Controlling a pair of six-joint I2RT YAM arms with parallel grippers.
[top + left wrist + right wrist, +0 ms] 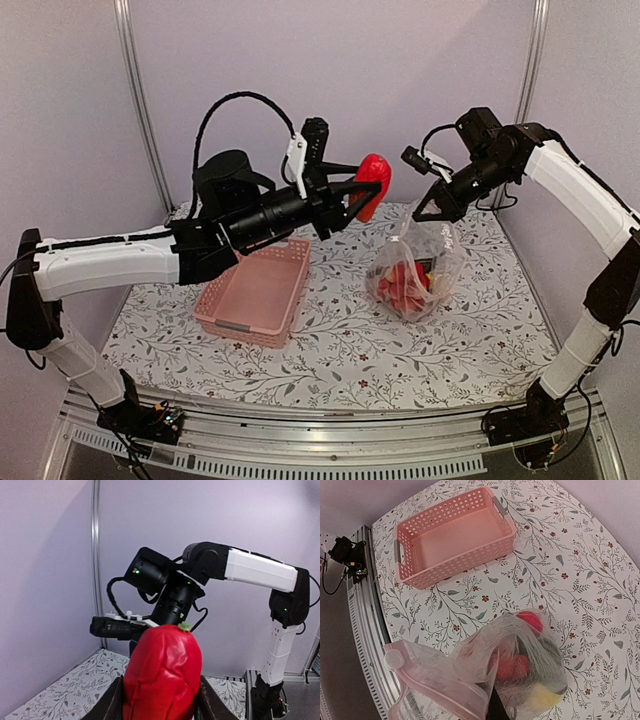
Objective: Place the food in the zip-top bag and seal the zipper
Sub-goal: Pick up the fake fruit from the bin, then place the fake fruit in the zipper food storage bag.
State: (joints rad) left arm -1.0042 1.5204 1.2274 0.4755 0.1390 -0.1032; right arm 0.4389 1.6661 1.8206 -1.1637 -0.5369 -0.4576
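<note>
My left gripper [362, 195] is raised well above the table, shut on a red toy pepper [373, 180] with a small green stem; its fingers [112, 702] flank the pepper [162, 675]. The pepper hangs up and left of the zip-top bag [415, 265]. My right gripper [432, 212] is shut on the bag's top edge and holds it up, bottom resting on the table. More food [512, 667], red, yellow and dark pieces, lies inside the bag [470, 665]. The pinkish zipper [435, 690] with its slider [393, 659] runs along the mouth, which gapes apart.
An empty pink lattice basket [255, 290] stands left of the bag on the floral tablecloth [340, 350]; it shows too in the right wrist view as the basket [452, 535]. Pale walls and a metal post [135, 90] close in the back.
</note>
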